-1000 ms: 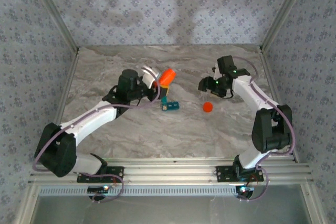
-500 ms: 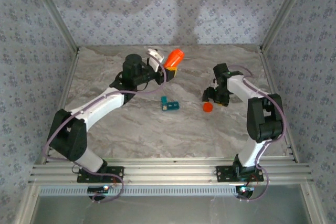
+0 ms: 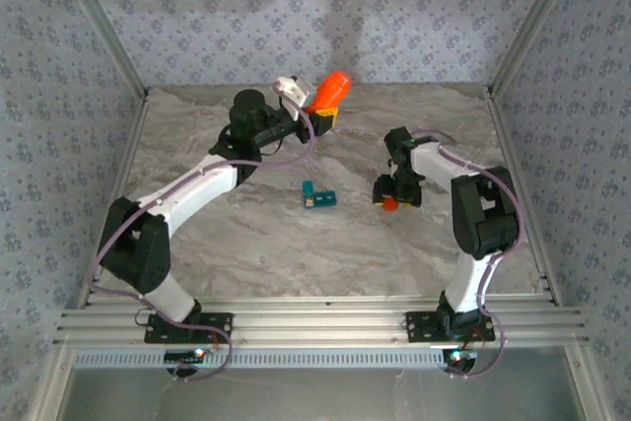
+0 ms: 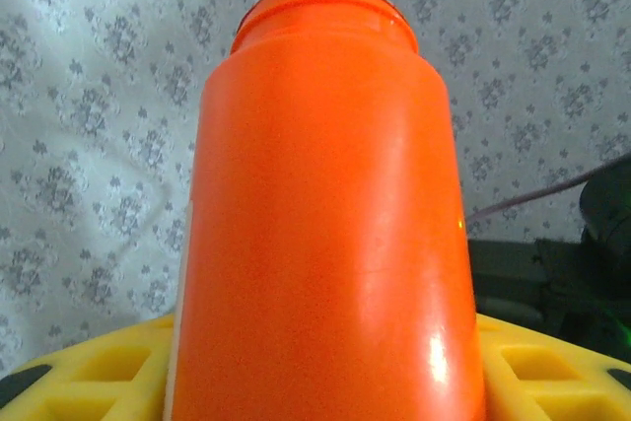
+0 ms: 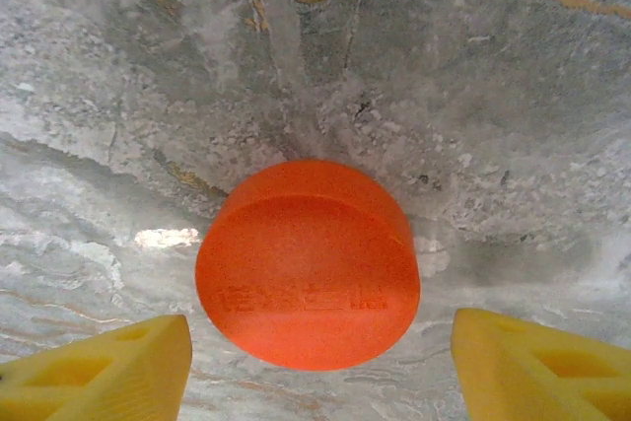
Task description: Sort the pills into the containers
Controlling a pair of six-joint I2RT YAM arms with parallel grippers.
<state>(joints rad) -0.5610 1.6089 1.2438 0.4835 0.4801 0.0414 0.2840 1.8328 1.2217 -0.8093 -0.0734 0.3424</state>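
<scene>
Left gripper point(image 3: 317, 111) clamped on orange bottle point(image 4: 325, 224), held high at far side, well apart from teal pill box point(image 3: 318, 197) at table point(image 3: 246, 244) ctr. Right gripper point(image 3: 392, 195): jaws apart, flanking cap point(image 5: 308, 263) w/o contact. Risk, we judge: tipping uncapped bottle there spills pills off-target.

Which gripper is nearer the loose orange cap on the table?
Right. The right gripper hangs directly over the orange cap, jaws open on either side of it. The left gripper is off toward the back of the table, holding the orange bottle up.
</scene>
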